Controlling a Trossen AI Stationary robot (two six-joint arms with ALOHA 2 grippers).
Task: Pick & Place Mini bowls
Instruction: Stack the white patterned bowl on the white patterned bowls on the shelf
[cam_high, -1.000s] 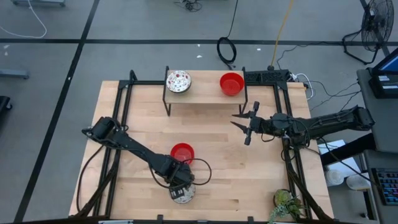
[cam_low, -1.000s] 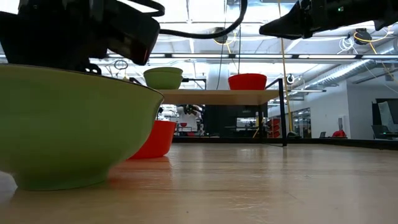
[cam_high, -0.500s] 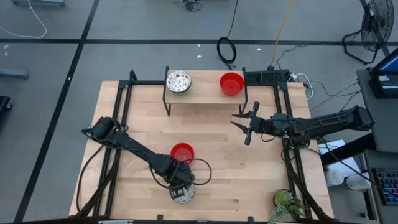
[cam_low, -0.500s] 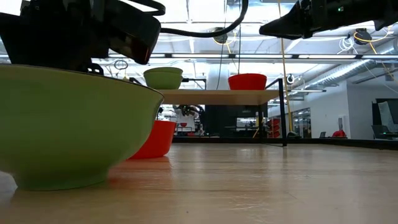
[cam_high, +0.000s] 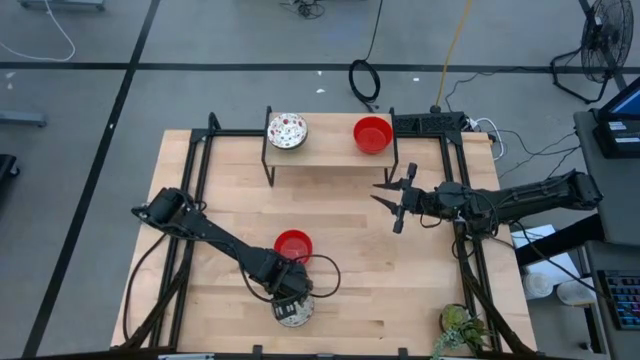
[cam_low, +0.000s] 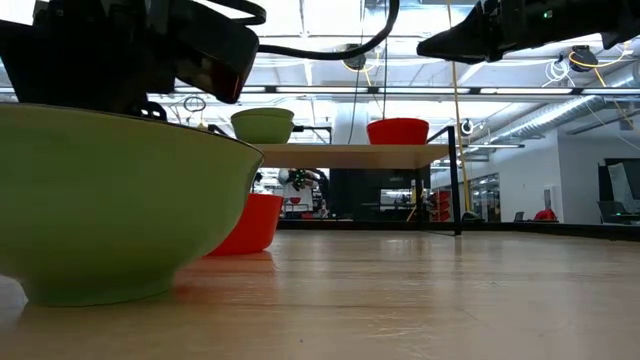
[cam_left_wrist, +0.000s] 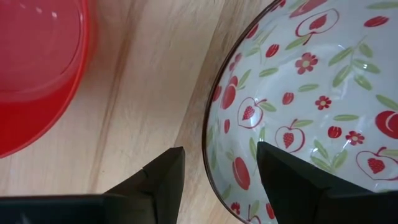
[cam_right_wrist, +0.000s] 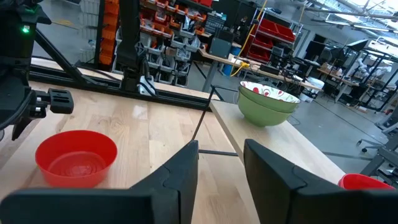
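My left gripper (cam_left_wrist: 214, 180) is at the near table edge, fingers spread with one outside and one inside the rim of a patterned bowl (cam_left_wrist: 311, 106); they straddle the wall but I can't tell whether they press it. In the low view this bowl's outside (cam_low: 110, 200) is green and it looks to sit flat on the table (cam_high: 400, 280), so not lifted. Just beyond it, a red bowl (cam_high: 293, 245) also waits on the table.

My right gripper (cam_high: 392, 203) hovers mid-table on the right, partly open, holding nothing.

Farthest, on the raised shelf (cam_high: 330, 147): a patterned stack (cam_high: 287, 130), two nested by the right wrist view, and a red bowl (cam_high: 372, 134). So I judge the shelf partly filled, with two table bowls left.

Hidden: my wrist covers most of the near bowl from above. I count five bowls; whether the shelf's red one has another nested in it I can't tell.
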